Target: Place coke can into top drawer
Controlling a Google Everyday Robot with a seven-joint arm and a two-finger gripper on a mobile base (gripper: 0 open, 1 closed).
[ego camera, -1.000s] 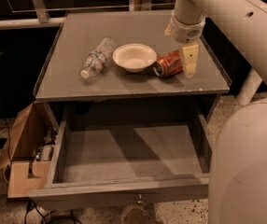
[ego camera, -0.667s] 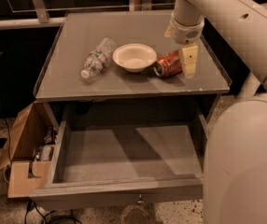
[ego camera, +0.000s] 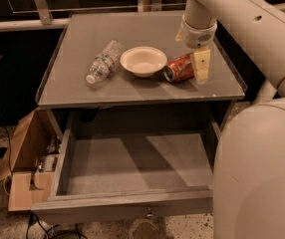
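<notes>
The coke can (ego camera: 178,67), red with a silver end, lies on its side on the grey cabinet top (ego camera: 147,29), right of a white bowl. My gripper (ego camera: 197,68) reaches down from above and stands right against the can's right end, low over the cabinet top. It is open and does not grip the can. The top drawer (ego camera: 132,166) is pulled out below the cabinet top, and nothing lies on its flat grey bottom.
A white bowl (ego camera: 143,60) sits mid-top and a clear plastic water bottle (ego camera: 102,61) lies to its left. An open cardboard box (ego camera: 30,163) stands on the floor left of the drawer. My pale arm and body (ego camera: 262,168) fill the right side.
The can and my gripper have stayed where they were. Only my body in the right foreground has shifted slightly.
</notes>
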